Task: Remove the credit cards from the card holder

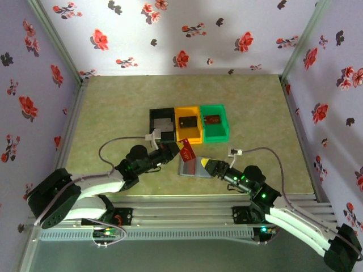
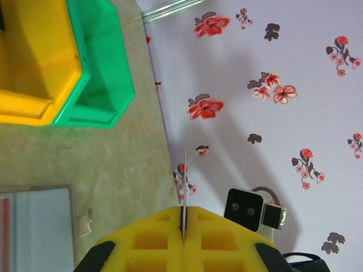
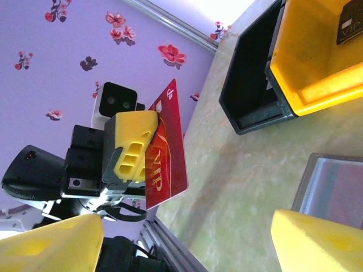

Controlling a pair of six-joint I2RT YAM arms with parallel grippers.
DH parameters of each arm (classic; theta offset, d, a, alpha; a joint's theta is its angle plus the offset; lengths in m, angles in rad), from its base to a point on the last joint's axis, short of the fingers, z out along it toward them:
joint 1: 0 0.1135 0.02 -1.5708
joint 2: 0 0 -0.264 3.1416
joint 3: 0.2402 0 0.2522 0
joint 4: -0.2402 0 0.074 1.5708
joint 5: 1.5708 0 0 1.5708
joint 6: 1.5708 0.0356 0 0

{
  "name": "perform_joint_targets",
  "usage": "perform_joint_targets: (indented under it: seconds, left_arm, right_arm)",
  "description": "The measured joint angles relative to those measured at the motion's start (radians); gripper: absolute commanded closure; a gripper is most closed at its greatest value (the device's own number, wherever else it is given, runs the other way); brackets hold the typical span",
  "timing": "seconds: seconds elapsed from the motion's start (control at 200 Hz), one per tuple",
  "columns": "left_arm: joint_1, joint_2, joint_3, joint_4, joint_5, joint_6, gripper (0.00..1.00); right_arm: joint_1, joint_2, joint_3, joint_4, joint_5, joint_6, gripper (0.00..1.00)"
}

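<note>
Floral-papered walls [image 1: 238, 34] boxed a mottled beige-green tabletop [image 1: 113, 113]. Black bin [image 1: 160, 116], orange bin [image 1: 189, 136] and green bin [image 1: 217, 134], all glossy hard plastic, sat in a row at 12 o'clock of the flat grey card holder [image 1: 190, 168]. L gripper [image 1: 177, 149], yellow ribbed pads together, pinched a thin red VIP card [image 3: 170, 147] on edge at the holder's 11. R gripper [image 1: 206, 166] sat at its 3, fingers apart, nothing betw. them.
</note>
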Motion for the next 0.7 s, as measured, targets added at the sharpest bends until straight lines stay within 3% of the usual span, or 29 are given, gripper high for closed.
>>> perform_joint_targets:
  seconds: [0.245,0.575,0.7]
  left_arm:
    - [-0.04,0.052,-0.003,0.089,-0.054,-0.01,1.0]
    - [-0.079,0.144,-0.003,0.201,-0.086,-0.034,1.0]
    - [-0.091,0.144,-0.003,0.222,-0.095,-0.034,1.0]
  right_arm:
    - [0.051,0.069,-0.002,0.084,0.087,0.018,0.3]
    - [0.075,0.227,0.006,0.196,0.109,0.021,0.43]
    - [0.075,0.267,0.02,0.231,0.113,0.02,0.54]
